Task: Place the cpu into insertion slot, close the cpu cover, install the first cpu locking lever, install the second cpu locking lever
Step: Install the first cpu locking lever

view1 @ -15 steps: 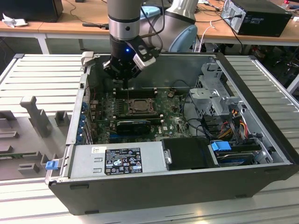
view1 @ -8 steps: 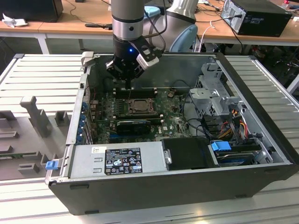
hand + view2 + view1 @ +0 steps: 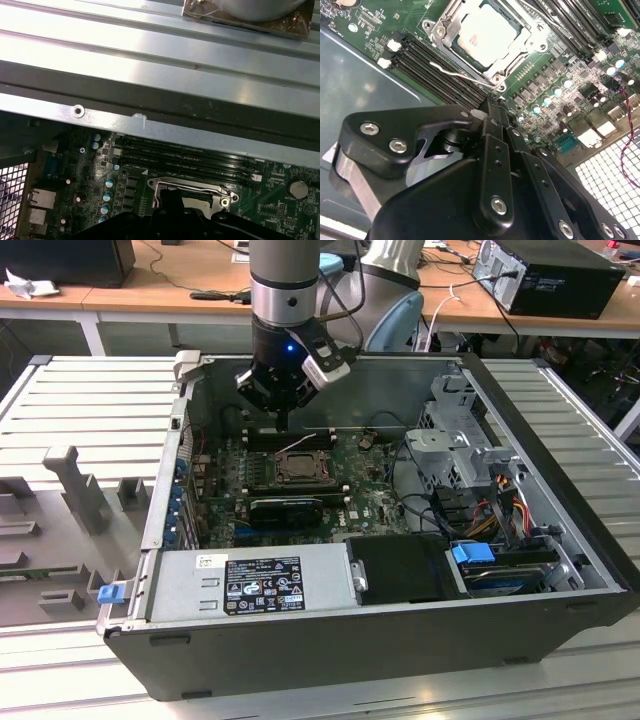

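The open computer case (image 3: 400, 640) lay on the counter (image 3: 90, 410). On its motherboard (image 3: 555, 75), the cpu (image 3: 487, 32) already sat in the insertion slot (image 3: 300, 466), the cpu cover (image 3: 445, 30) down. One thin lever (image 3: 455, 72) seemed unlatched. The pincer (image 3: 283, 423) hovered above, fingers together, holding nothing.

- pale silver chip (image 3: 485, 34) inside a dull silver frame (image 3: 496, 76)
- green circuit board (image 3: 560, 65)
- black gripper (image 3: 492, 112)
- blue clip (image 3: 472, 553)

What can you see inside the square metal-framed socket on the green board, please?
A pale silver-grey square chip sits inside the socket, the thin metal frame plate over its edges. The contacts beneath are covered.
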Robot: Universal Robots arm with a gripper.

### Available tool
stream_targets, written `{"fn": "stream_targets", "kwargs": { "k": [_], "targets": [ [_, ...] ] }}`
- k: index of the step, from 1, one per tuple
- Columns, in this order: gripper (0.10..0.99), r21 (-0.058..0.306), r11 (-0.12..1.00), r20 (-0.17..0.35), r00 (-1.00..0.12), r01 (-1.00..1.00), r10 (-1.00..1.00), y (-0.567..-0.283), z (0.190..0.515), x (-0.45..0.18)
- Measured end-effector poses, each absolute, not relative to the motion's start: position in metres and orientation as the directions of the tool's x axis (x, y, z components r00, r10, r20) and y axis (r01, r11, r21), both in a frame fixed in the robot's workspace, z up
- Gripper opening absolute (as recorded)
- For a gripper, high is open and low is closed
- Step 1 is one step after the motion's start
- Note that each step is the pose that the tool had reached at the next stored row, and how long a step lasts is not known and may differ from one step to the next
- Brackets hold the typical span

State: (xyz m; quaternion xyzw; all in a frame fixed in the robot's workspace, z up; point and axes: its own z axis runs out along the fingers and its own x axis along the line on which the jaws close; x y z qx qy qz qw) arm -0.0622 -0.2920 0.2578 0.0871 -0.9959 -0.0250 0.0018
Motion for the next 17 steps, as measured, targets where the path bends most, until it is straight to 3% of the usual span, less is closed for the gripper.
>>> {"fn": "stream_targets", "kwargs": {
  "k": [2,5,8,17],
  "targets": [
    [0.106,0.052,0.984,-0.001,-0.985,-0.172,-0.172,-0.292,0.258,-0.062],
    [0.106,0.086,0.991,-0.006,-0.994,-0.105,-0.105,-0.292,0.255,-0.062],
    [0.106,0.087,0.992,-0.006,-0.996,-0.088,-0.088,-0.292,0.237,-0.049],
    [0.106,0.097,0.991,-0.009,-0.996,-0.088,-0.087,-0.288,0.229,-0.035]
  ]
}}
